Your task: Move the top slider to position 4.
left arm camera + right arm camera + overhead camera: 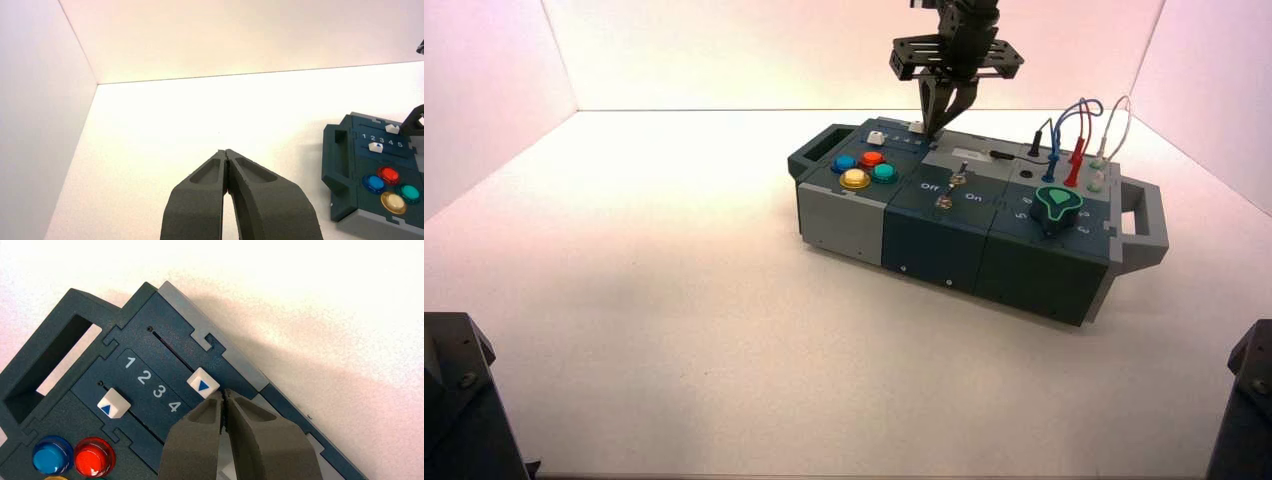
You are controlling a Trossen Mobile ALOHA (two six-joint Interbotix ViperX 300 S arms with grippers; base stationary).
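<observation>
The top slider (203, 382) is a small white knob with a blue triangle, riding in the slot along the box's back edge. It stands about level with the printed 4. My right gripper (223, 394) is shut with nothing in it, and its closed tips rest against the knob's side that faces away from the 1. In the high view the right gripper (939, 130) points down at the box's (944, 240) back edge beside the top slider (917, 127). My left gripper (226, 152) is shut and empty, hanging over the bare table well left of the box.
A second white slider knob (113, 403) sits in the nearer slot, about level with the 2. In front of it are blue (845, 163), red (871, 158), yellow (855, 179) and green (884, 172) buttons. Toggle switches (960, 177), a green knob (1058, 205) and plugged wires (1074, 135) lie to the right.
</observation>
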